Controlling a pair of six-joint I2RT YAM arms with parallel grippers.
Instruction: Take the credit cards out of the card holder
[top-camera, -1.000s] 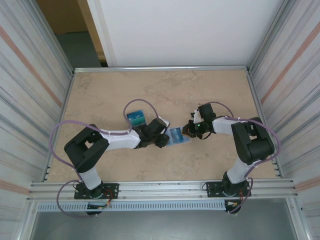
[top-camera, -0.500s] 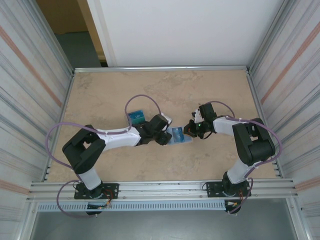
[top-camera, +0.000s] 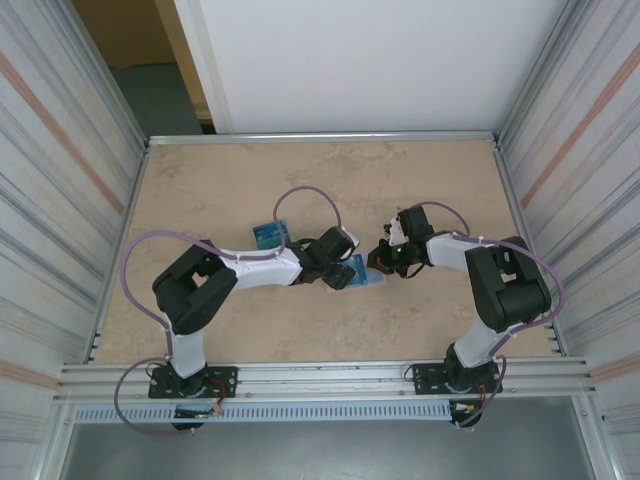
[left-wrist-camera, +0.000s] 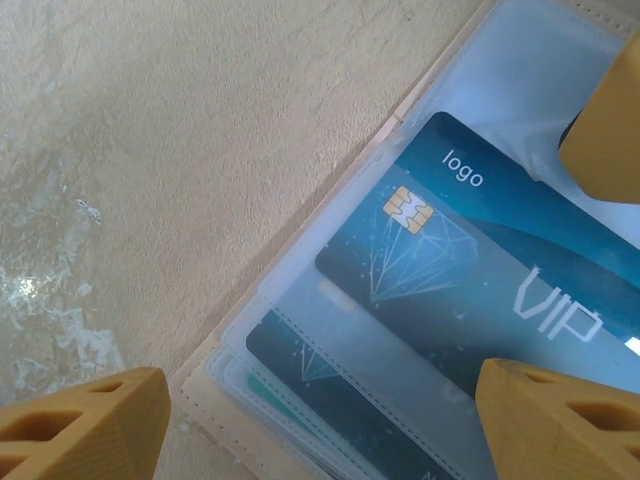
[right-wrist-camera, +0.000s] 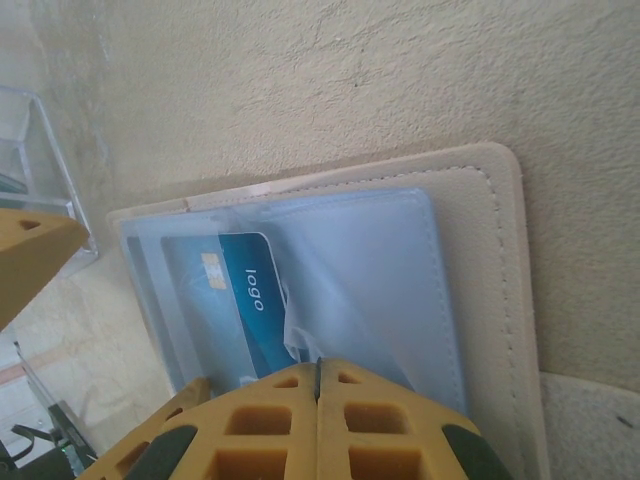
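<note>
The beige card holder (top-camera: 366, 276) lies open on the table between both grippers, its clear sleeves up. A blue credit card (left-wrist-camera: 470, 290) with a chip sits half out of a sleeve; a second dark one (left-wrist-camera: 345, 410) lies under the sleeve below it. My left gripper (left-wrist-camera: 320, 390) stands open just above the holder's corner (left-wrist-camera: 205, 400), one finger over the table, the other over the cards. My right gripper (right-wrist-camera: 318, 368) is shut on the holder (right-wrist-camera: 490, 300), pinching a wrinkled clear sleeve beside the blue card (right-wrist-camera: 245, 300).
A clear box with teal cards in it stands on the table left of the left wrist (top-camera: 330, 250). Metal walls fence the table (top-camera: 200, 190) on both sides, with a rail along the near edge.
My left gripper has opened wider and slid right over the card holder, the arm stretching out. The right gripper and the holder have stayed put.
</note>
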